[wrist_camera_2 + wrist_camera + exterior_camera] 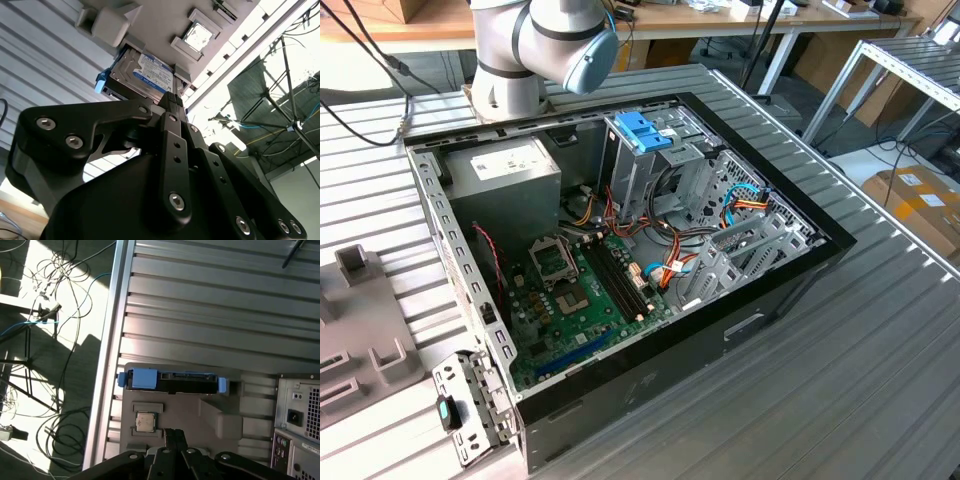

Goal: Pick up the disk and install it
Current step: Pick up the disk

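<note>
One blue-railed hard drive (172, 381) rests in a grey fixture (225, 425) directly ahead of the hand (173, 433); its fingers are together, gripping nothing.

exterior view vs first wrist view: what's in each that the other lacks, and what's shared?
Exterior view: the inside of the open computer, with its circuit board and blue-topped cage. First wrist view: the disk lying in a grey tray, and the claw, shut and empty, apart from it. Both: the ribbed table, that tray, the computer.
</note>
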`<state>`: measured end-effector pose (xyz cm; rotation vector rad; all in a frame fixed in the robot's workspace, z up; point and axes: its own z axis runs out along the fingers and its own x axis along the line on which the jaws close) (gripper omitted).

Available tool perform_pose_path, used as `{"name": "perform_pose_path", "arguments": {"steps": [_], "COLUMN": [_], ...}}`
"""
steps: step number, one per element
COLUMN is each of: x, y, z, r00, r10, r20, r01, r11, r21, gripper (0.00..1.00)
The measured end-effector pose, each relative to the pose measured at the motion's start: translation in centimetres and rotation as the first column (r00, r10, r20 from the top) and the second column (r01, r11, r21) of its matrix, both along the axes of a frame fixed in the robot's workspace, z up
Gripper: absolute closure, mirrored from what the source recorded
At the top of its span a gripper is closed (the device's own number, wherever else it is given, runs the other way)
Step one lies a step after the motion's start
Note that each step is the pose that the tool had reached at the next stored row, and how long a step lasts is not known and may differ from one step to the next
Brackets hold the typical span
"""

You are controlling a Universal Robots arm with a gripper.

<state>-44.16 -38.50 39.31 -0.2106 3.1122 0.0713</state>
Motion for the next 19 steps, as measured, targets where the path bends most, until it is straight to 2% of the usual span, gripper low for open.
{"name": "perform_pose_path", "arguments": {"steps": [19], "x": [0.0], "y": [0.0], "z": [0.0], "r00": [0.999], "r10": [0.044], "r20": [0.0], "r01": [-0.044], "r11": [0.999], "r21": [0.0], "gripper": [0.89]}}
